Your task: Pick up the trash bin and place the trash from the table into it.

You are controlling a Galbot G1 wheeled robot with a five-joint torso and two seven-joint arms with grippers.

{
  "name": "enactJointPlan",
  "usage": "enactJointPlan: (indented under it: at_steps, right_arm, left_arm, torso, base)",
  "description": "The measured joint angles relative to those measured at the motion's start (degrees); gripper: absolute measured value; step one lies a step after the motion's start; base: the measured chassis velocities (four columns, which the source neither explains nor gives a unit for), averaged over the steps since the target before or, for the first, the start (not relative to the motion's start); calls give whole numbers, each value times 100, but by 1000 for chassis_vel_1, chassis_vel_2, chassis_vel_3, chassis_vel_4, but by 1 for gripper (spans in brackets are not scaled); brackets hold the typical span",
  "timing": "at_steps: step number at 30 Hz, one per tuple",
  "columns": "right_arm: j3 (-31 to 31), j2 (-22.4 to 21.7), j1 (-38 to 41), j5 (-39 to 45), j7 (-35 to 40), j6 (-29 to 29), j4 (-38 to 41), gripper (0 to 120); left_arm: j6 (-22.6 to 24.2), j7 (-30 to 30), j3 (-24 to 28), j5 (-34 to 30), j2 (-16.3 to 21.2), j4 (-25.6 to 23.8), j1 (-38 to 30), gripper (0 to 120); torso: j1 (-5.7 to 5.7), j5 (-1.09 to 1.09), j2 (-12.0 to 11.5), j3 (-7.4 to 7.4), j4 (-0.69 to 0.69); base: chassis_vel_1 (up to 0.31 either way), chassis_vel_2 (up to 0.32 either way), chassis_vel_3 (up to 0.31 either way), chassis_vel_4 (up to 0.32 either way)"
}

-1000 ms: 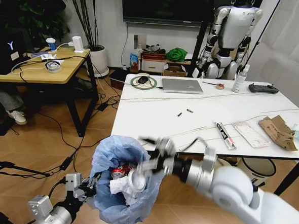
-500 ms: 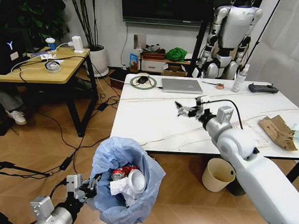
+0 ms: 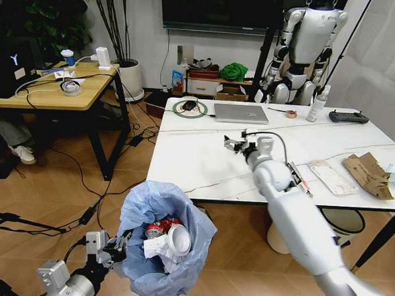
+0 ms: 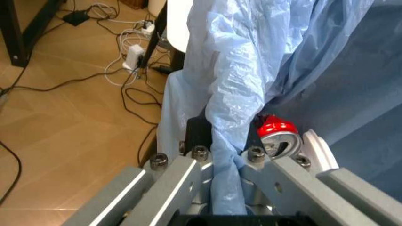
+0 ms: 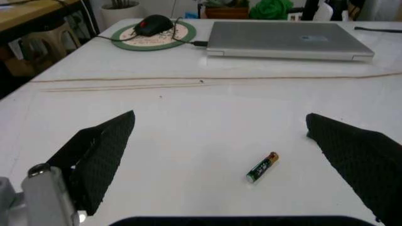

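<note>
Left gripper (image 4: 225,162) clamped on trash bin (image 3: 161,243) liner; right gripper (image 5: 220,155), fingers spread, over small battery (image 5: 262,166) on table (image 3: 197,158)

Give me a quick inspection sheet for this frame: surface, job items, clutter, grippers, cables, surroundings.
Surface: white table, mostly bare near the robot.
Job items: trash bin holds a red can; cardboard and a clear packet wait on the table.
Clutter: battery, laptop, mouse, controller.
Grippers: left gripper shut on the bin's bag; right gripper open over the battery.
Cables: thin cords across the tabletop; more on the floor.
Surroundings: wooden desk, humanoid robot.
</note>
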Motion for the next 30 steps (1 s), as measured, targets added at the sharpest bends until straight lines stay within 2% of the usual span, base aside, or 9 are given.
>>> enactJointPlan:
  at_steps: [9, 30]
  right_arm:
    - [139, 176, 61, -401, -97, 136, -593, 100]
    - [112, 426, 354, -620, -269, 235, -1447, 100]
  left_arm:
    - [-1, 1, 17, -5, -5, 23, -23, 0]
    - [-4, 1, -5, -40, 7, 41, -43, 0]
  torso:
    - [0, -1, 0, 0, -2]
    - [-1, 1, 0, 0, -1]
  base:
    - [0, 0, 0, 0]
    - [0, 0, 0, 0]
